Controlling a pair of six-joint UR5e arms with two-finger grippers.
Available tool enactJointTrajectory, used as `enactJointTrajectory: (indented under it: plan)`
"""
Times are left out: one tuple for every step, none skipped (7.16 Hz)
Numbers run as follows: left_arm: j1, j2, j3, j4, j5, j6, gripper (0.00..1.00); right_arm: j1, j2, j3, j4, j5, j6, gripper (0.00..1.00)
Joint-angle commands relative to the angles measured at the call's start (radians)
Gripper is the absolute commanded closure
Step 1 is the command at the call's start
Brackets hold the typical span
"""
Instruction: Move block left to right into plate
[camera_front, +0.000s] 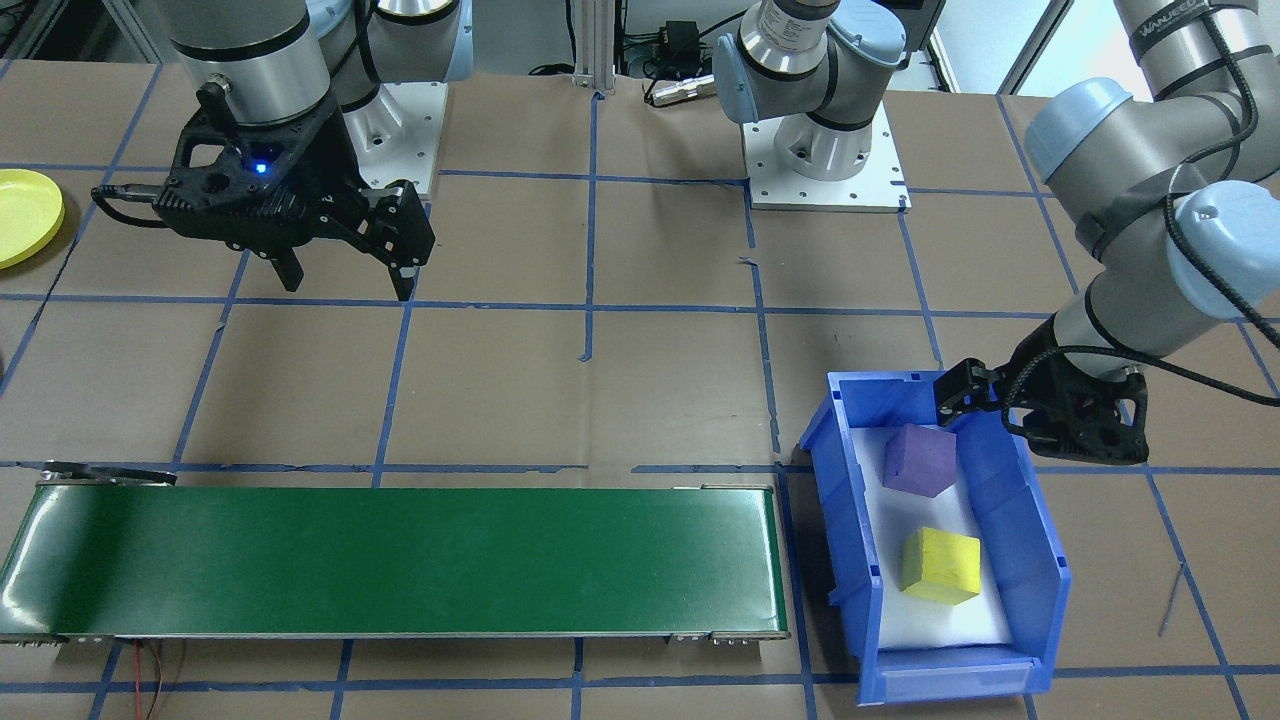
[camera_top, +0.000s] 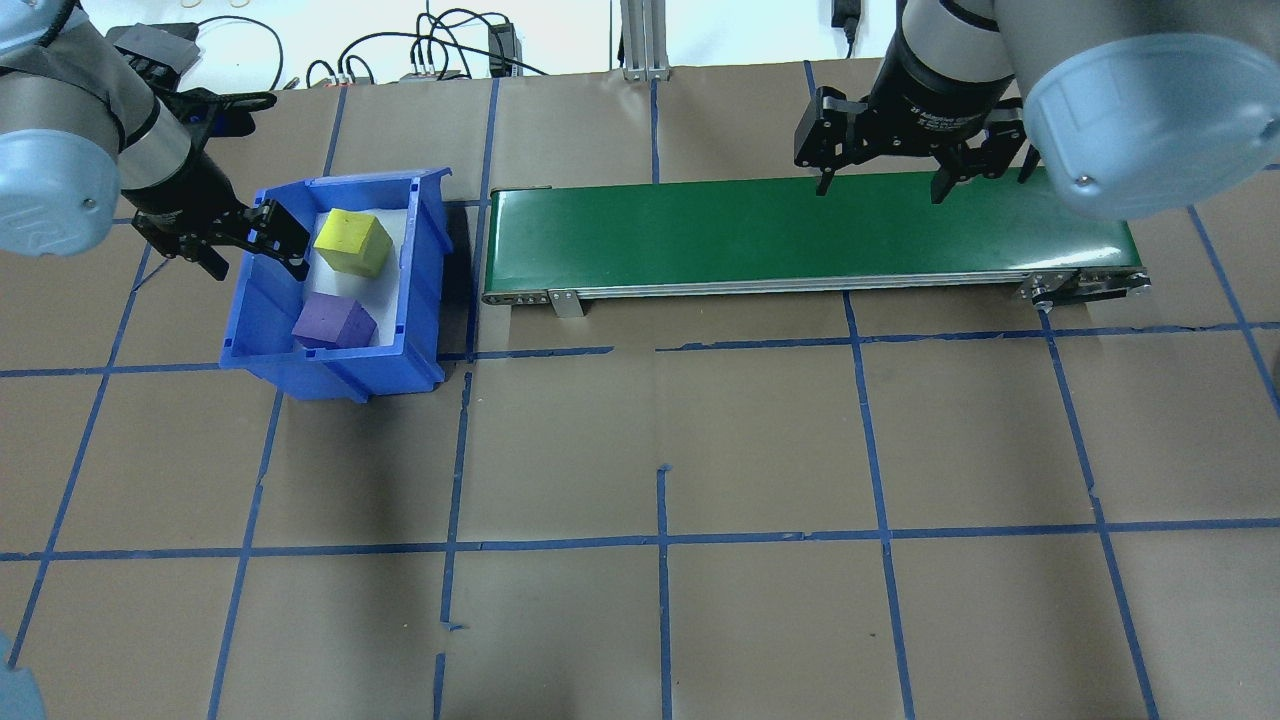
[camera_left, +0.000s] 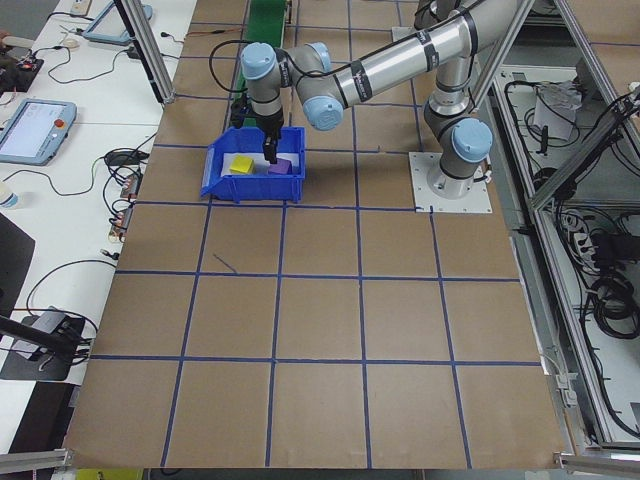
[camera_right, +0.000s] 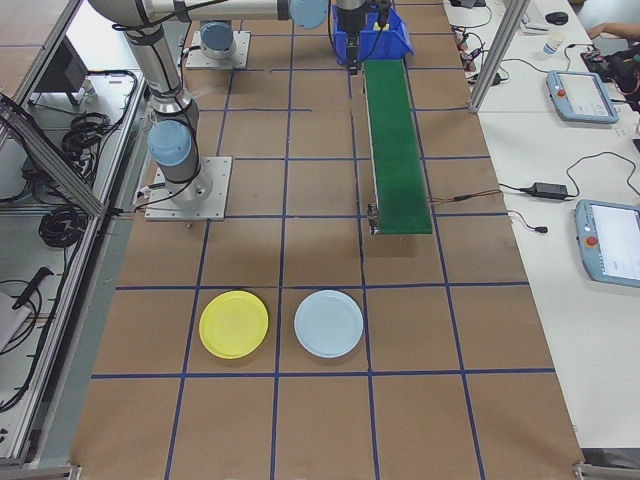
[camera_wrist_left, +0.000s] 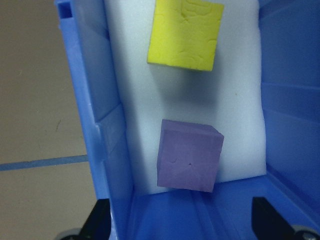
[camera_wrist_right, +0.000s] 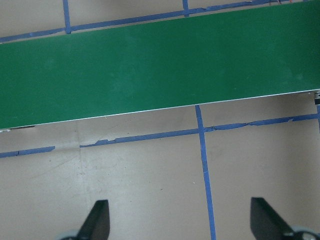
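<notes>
Blocks are not yet picked: the purple block (camera_wrist_left: 189, 155) and the yellow block (camera_wrist_left: 185, 32) both lie on white foam inside the blue bin (camera_top: 262, 330) at the table's left end. The left gripper (camera_top: 245, 236) hangs over the bin's left wall with its fingers spread wide and empty, the purple block nearest below it. To grasp well, I judge it should centre over that block, square its fingers to two flat faces, and descend clear of the bin wall. The right gripper (camera_front: 345, 262) waits wide and empty near the green conveyor (camera_front: 400, 560). The yellow plate (camera_right: 233, 324) sits far off, beside a pale blue plate (camera_right: 328, 323).
</notes>
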Motion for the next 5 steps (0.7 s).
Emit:
enactJointTrajectory:
  plan:
    - [-0.046, -0.011, -0.004, 0.025, 0.002, 0.024, 0.02, 0.002, 0.0, 0.002, -0.001, -0.001, -0.004, 0.0]
    - [-0.046, -0.037, -0.019, 0.101, 0.005, 0.094, 0.02, 0.002, 0.0, 0.003, -0.001, -0.001, -0.004, 0.0]
    - [-0.046, -0.054, -0.021, 0.116, 0.009, 0.101, 0.01, 0.002, 0.0, 0.003, -0.001, -0.001, -0.004, 0.0]
    - [-0.046, -0.054, -0.019, 0.119, 0.015, 0.112, 0.01, 0.002, 0.0, 0.003, -0.001, -0.001, -0.002, 0.0]
    - [-0.046, -0.062, -0.022, 0.119, 0.015, 0.115, 0.01, 0.002, 0.0, 0.003, -0.001, -0.001, -0.002, 0.0]
